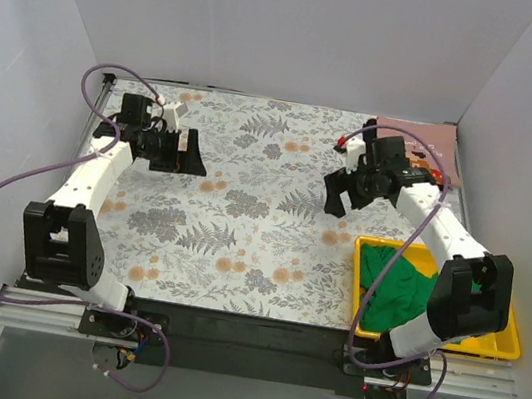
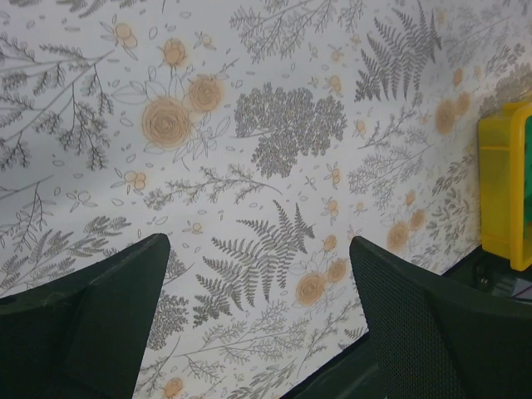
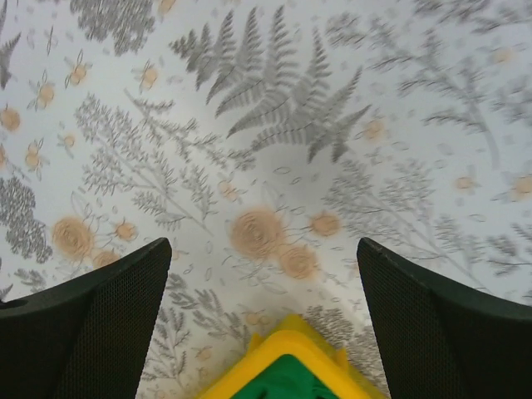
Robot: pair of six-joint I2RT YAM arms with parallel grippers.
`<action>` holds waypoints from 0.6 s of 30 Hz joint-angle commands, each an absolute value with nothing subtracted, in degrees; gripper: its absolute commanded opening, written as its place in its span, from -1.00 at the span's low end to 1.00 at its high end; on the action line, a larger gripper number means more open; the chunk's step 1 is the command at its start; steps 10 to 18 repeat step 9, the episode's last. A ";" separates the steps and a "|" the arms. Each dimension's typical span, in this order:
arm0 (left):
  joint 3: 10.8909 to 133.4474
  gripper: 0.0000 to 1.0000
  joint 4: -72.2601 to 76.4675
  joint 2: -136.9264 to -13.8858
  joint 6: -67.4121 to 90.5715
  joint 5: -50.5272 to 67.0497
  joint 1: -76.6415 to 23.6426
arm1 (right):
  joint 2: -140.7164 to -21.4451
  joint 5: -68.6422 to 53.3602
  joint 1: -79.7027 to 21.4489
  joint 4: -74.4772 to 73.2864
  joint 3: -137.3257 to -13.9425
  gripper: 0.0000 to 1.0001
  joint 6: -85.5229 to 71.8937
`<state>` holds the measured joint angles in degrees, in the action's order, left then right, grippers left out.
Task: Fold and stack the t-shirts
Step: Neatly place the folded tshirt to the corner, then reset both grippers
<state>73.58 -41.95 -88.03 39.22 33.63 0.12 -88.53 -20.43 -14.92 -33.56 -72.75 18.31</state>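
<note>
1. The yellow bin (image 1: 501, 343) is serving as your landmark. It is sitting at the near right corner of the floral cloth (image 1: 243, 216), beside the base of the right arm.
2. The green shirt (image 1: 393, 278) is lying crumpled inside the bin, heaped toward its left wall. Part of it is hiding behind the right arm.
3. The pink shirt (image 1: 422, 143) is lying on the far side of the bin, well apart from it, at the table's far right corner. It is showing as a flat rectangle, so you are probably looking at a finished fold.
4. The black shirt is showing only as a strip along the pink shirt's left edge. You cannot tell whether it is resting under the pink one.
5. The right gripper (image 1: 338, 193) is hovering just beyond the bin's far left corner. Its fingers are standing wide apart and gripping nothing. Its wrist camera is catching the bin's rim and a patch of green below.
6. The left gripper (image 1: 195, 153) is hovering well to the left of the bin, across the cloth. Its fingers are likewise spread and gripping nothing.
7. Handling, as a judgement: you are dealing with light, limp cloth that is likely to sag, drag and bunch when lifted.
8. Hold, as a judgement: you are best pinching the topmost ridge of the green heap to lift it clear of the bin. After that, take the shoulders with both grippers to spread it.
</note>
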 commanded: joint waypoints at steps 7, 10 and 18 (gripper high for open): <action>62.49 0.80 -41.14 -76.21 37.44 31.02 -0.09 | -79.19 -12.84 -23.64 -29.27 -62.14 0.97 15.38; 62.66 0.80 -41.13 -76.20 38.49 31.03 -0.09 | -78.05 -12.40 -23.82 -29.27 -61.35 0.97 15.47; 62.66 0.80 -41.13 -76.20 38.49 31.03 -0.09 | -78.05 -12.40 -23.82 -29.27 -61.35 0.97 15.47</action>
